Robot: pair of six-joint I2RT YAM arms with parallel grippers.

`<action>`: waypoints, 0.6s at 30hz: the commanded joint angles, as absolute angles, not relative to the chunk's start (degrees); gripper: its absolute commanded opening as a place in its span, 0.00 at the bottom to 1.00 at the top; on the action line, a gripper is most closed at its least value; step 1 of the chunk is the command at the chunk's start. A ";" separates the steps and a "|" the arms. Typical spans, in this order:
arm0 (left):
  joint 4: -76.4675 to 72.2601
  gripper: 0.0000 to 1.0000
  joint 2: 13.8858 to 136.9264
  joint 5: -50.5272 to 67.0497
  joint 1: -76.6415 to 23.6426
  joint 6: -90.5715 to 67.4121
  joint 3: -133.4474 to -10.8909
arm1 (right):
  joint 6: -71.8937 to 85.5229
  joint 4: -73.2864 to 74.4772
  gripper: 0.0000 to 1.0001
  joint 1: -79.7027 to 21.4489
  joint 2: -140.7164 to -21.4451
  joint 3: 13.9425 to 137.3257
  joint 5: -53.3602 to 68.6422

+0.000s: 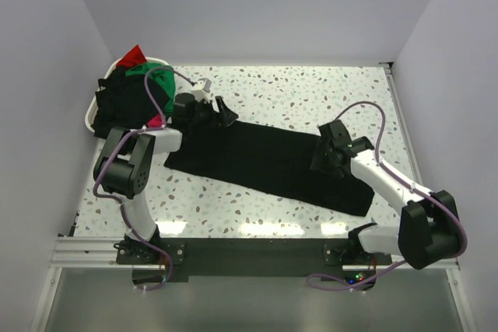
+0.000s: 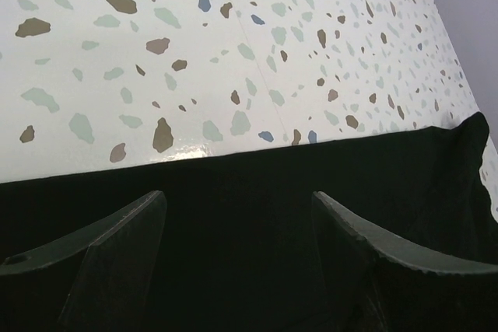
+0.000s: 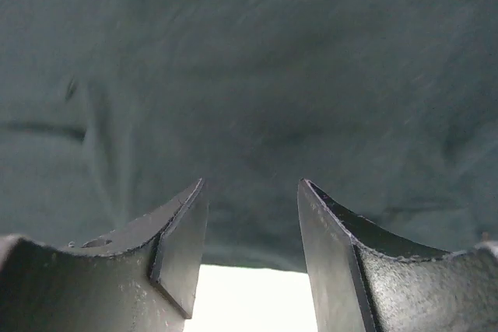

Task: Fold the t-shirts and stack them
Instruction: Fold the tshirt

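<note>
Left end effector spread wide over black t-shirt, right end effector released above it

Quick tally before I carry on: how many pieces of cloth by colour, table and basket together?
Black: 2, the spread shirt and a bundle at the basket, maybe several shirts
Green piece: 1
Red piece: 1
Pink piece: 1
Total: 5 in view
</note>
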State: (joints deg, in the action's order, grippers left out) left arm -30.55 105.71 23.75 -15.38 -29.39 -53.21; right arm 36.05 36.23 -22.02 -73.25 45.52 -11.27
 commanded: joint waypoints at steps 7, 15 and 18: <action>-33.13 0.80 110.12 21.27 -14.59 -28.83 -54.49 | 28.92 27.17 0.53 -5.81 -79.70 49.66 -13.54; -33.22 0.80 113.46 20.83 -13.45 -28.74 -55.37 | 26.46 20.40 0.56 2.37 -84.72 52.03 -11.51; -33.13 0.80 114.08 20.92 -13.01 -28.83 -55.55 | 25.67 19.34 0.56 4.65 -85.69 52.56 -11.08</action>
